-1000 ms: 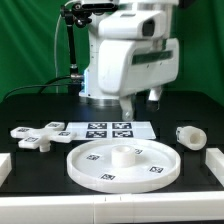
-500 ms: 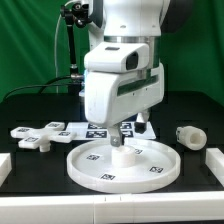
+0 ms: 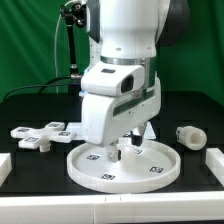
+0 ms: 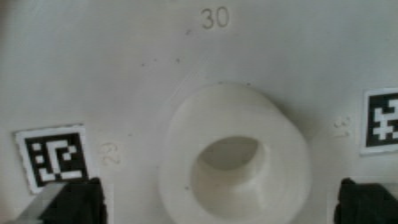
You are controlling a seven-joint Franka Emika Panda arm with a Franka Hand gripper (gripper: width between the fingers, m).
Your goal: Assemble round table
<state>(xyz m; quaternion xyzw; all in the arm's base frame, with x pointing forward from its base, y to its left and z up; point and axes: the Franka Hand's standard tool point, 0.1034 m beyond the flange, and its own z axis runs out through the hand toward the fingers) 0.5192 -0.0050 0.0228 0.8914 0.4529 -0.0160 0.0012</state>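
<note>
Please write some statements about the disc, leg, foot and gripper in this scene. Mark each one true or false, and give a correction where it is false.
1. The gripper is over the hub of the disc. True.
2. The gripper holds the leg. False: the gripper is open and empty, and the leg lies on the table at the exterior view's right of the disc.
3. The foot lies on the table at the exterior view's left of the disc. True.
4. The leg is already in the hub. False: the wrist view shows the hub's hole empty.
</note>
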